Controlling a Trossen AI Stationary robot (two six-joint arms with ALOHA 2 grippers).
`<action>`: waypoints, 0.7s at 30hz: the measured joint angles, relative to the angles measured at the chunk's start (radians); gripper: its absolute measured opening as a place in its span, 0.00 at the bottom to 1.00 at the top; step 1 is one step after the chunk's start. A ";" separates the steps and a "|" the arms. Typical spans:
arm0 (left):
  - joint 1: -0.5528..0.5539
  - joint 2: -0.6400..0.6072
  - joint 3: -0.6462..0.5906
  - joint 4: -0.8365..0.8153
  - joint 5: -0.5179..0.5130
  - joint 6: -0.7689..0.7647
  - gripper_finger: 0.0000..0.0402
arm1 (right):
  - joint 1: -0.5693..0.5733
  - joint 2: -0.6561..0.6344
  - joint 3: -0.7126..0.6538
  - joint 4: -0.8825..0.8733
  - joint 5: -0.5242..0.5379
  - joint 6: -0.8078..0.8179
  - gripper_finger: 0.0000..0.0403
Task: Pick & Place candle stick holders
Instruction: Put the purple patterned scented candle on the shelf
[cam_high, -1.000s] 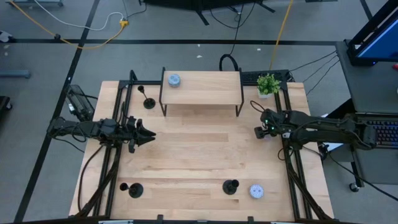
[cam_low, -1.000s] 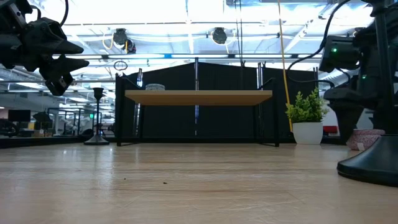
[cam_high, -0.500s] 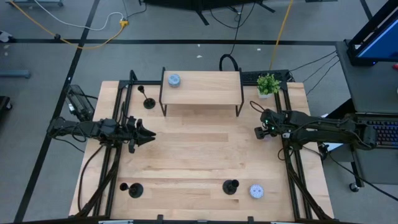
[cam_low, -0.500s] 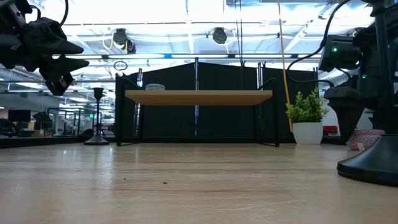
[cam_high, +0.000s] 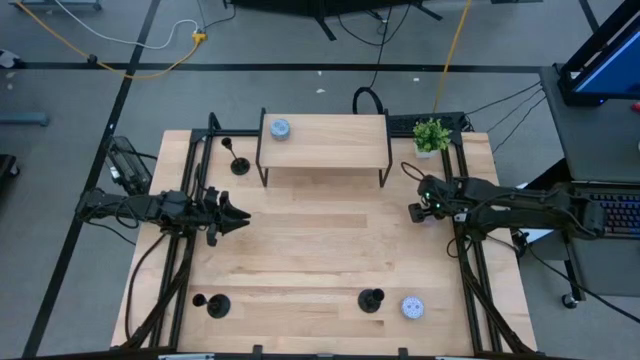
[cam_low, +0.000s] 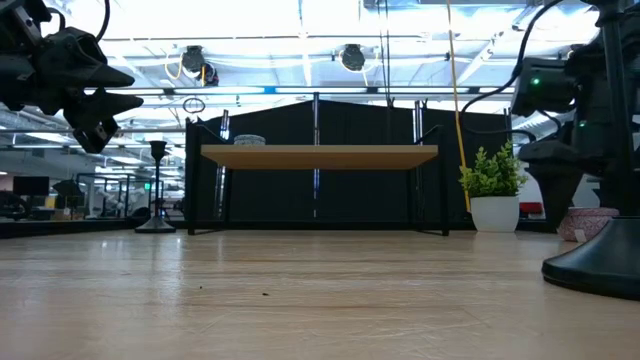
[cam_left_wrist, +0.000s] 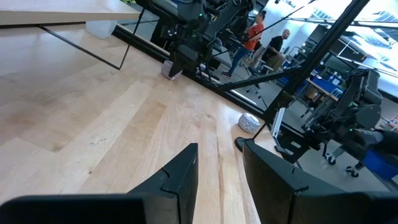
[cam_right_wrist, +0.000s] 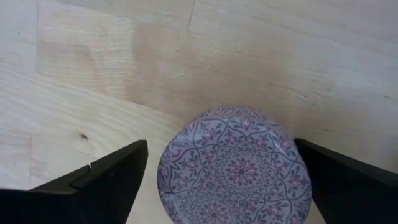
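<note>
Three matte-black candle stick holders stand upright on their round bases on the table: one at the far left beside the shelf (cam_high: 238, 163), one at the near left (cam_high: 212, 305), one at the near middle (cam_high: 371, 300). My left gripper (cam_high: 238, 218) is open and empty, raised over the table's left side; it also shows in the low view (cam_low: 112, 100) and its wrist view (cam_left_wrist: 219, 177). My right gripper (cam_high: 416, 213) is open at the right side, its fingers standing wide on either side of a lilac patterned tin (cam_right_wrist: 235, 167) without touching it.
A low wooden shelf on black legs (cam_high: 323, 140) stands at the far middle with a pale-blue tin (cam_high: 279, 128) on top. A potted plant (cam_high: 431, 135) is at the far right. A second pale-blue tin (cam_high: 411, 308) lies beside the near-middle holder.
</note>
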 joint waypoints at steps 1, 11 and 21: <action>0.000 0.000 0.000 0.000 0.000 0.000 0.33 | 0.000 0.006 0.000 -0.001 0.001 0.004 0.98; 0.000 0.000 0.000 0.000 0.000 -0.001 0.33 | 0.032 0.069 0.000 -0.039 0.008 0.033 0.97; 0.000 0.000 0.000 0.000 -0.001 -0.005 0.33 | 0.088 0.121 -0.002 -0.051 0.046 0.122 0.90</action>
